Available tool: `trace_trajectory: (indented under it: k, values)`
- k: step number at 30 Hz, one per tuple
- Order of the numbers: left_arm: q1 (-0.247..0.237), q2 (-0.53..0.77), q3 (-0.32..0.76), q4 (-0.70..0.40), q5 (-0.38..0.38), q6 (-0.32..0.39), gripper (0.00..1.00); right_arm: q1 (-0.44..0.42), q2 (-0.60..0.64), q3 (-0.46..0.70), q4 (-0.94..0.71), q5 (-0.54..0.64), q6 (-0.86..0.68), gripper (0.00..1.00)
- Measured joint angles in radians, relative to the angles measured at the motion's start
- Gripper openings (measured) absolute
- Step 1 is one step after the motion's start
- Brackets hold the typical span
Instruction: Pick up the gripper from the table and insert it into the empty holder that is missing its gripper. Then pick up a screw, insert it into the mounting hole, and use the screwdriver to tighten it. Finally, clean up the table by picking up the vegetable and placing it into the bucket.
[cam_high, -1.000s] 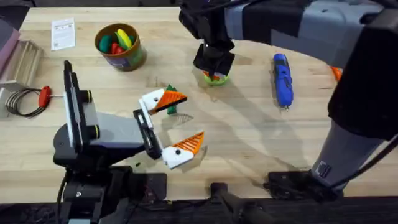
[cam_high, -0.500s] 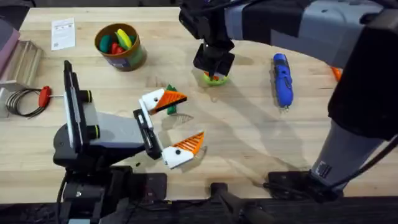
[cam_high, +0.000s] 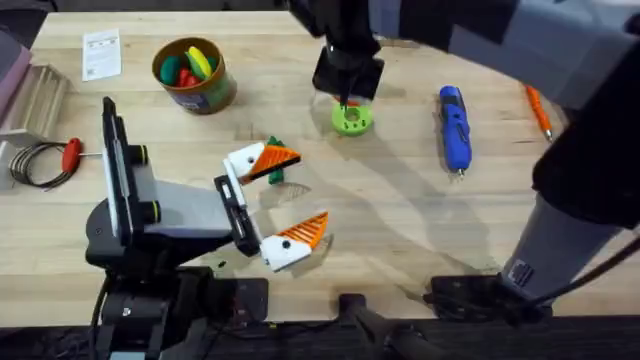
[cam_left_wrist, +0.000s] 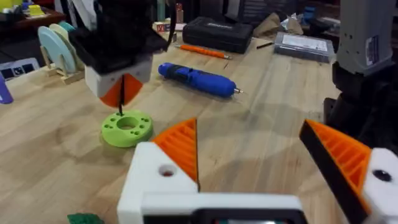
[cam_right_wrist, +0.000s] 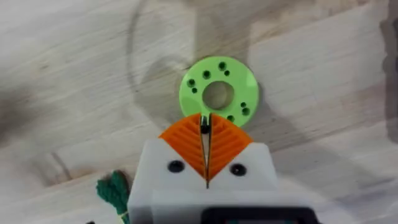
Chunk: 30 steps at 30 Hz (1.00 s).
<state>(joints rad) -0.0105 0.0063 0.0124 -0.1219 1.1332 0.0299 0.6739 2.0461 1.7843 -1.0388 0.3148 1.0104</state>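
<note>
A small dark screw (cam_right_wrist: 204, 129) is pinched between the closed orange pads of the right gripper (cam_right_wrist: 206, 144), held just above the lime-green disc (cam_high: 352, 119) on the wooden table (cam_high: 400, 210). The blue screwdriver (cam_high: 453, 126) is seen lying to the right of the disc, well apart from it. The dark green vegetable (cam_high: 274, 172) is partly hidden beneath the left gripper (cam_high: 285, 195), whose fingers are spread wide. The bucket (cam_high: 193, 76) stands at the far left.
</note>
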Motion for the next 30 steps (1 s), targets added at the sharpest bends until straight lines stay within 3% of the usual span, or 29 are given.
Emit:
trace_trajectory:
  k: [10, 20, 30]
  values:
    - [0.0, 0.0, 0.0, 0.0, 0.0, 0.0, 0.986, 0.0, -0.125, 0.127, -0.052, -0.022, -0.322, 0.006]
    - [0.0, 0.0, 0.0, 0.0, 0.0, 0.0, 0.985, 0.0, -0.292, 0.132, -0.082, -0.278, -0.785, 0.006]
    - [0.0, 0.0, 0.0, 0.0, 0.0, 0.0, 0.986, 0.0, -0.415, 0.133, -0.23, -0.41, -1.065, 0.006]
